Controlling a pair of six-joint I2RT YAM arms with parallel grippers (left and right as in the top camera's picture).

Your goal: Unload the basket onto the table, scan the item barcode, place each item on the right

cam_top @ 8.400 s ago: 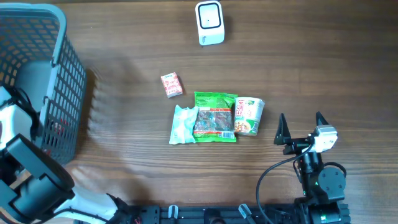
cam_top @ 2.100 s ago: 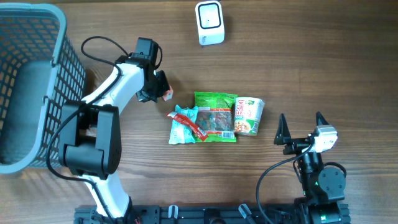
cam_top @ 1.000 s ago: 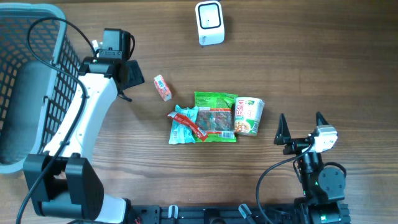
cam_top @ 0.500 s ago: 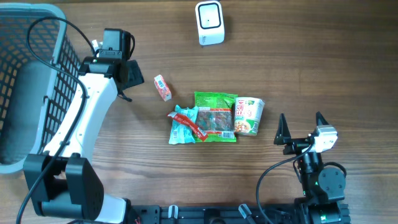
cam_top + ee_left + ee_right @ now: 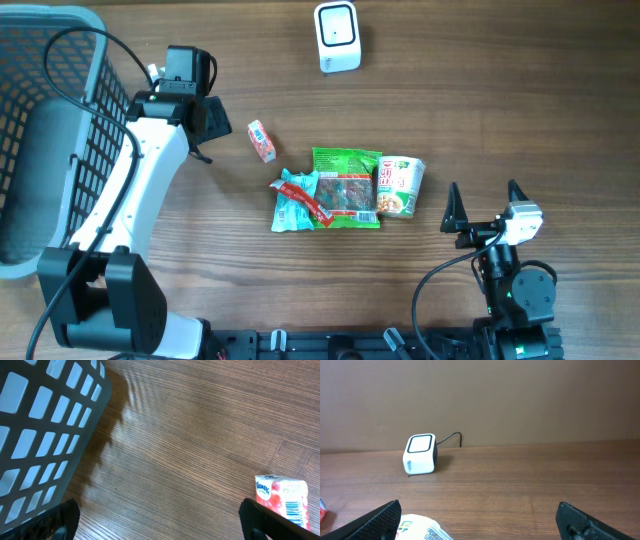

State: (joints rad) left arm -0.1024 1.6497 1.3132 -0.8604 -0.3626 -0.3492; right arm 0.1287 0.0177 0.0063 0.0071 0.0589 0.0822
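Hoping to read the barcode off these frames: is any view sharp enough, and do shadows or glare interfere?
Left wrist: tissue pack sharp, barcode bars visible, no glare; the basket casts its shadow well clear of it. Overhead: evenly lit, pack too small. Right wrist: scanner crisp.

A brown wooden table (image 5: 540, 100) is filling the whole overhead view, its grain running from nine o'clock to three o'clock. Soft, even light is falling on it, leaving a pale sheen toward eleven o'clock in the left wrist view. In the right wrist view a plain brown wall (image 5: 530, 395) is rising behind the table's far edge, taking up the upper half toward twelve o'clock
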